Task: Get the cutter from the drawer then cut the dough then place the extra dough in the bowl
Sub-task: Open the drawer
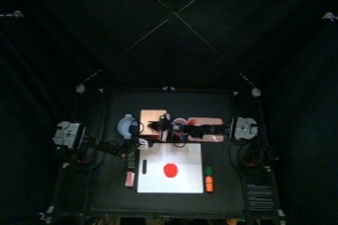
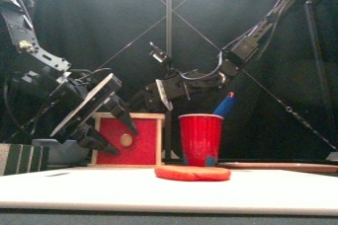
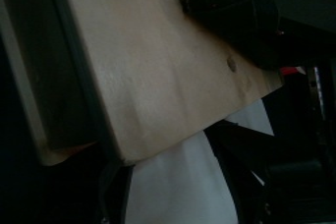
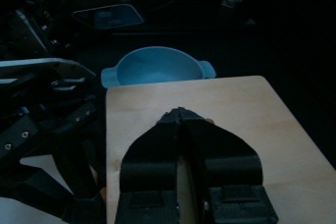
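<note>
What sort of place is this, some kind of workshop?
Most likely a robot test booth in a lab: black curtains wall in a small black table, two black arms hang over it, and the props are toys, like red dough on a white board.

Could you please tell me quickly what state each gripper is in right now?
Left gripper: cannot be told, beside the drawer front.
Right gripper: closed, nothing seen in it, over the box.
</note>
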Motion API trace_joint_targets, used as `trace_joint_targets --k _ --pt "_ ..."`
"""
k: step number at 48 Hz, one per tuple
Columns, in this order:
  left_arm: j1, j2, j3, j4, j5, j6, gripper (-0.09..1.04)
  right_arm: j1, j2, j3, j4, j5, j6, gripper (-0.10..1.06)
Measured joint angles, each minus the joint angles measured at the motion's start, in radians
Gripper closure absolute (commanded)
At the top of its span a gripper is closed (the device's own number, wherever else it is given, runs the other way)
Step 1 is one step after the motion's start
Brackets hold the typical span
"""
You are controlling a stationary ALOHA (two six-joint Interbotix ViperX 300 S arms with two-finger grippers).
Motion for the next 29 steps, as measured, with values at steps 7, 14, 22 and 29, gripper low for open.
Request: trace_joint_targets --k 7,14,22,29 --pt "0.0 0.002 0.0 -0.002 -0.009 0.0 0.21 0.002 0.002 0.0 0.003 0.0 0.002 0.78" --pt "0.002 0.005 -0.009 0.0 -0.012 0.0 0.23 0.003 0.002 0.0 0.008 0.0 0.002 0.78" --pt "0.002 0.011 -0.011 0.0 -0.012 -0.002 0.25 0.005 0.002 -0.002 0.017 0.0 0.0 0.78" --pt "-0.008 0.015 -0.012 0.0 -0.008 0.0 0.25 0.005 0.002 0.0 0.02 0.002 0.002 0.78"
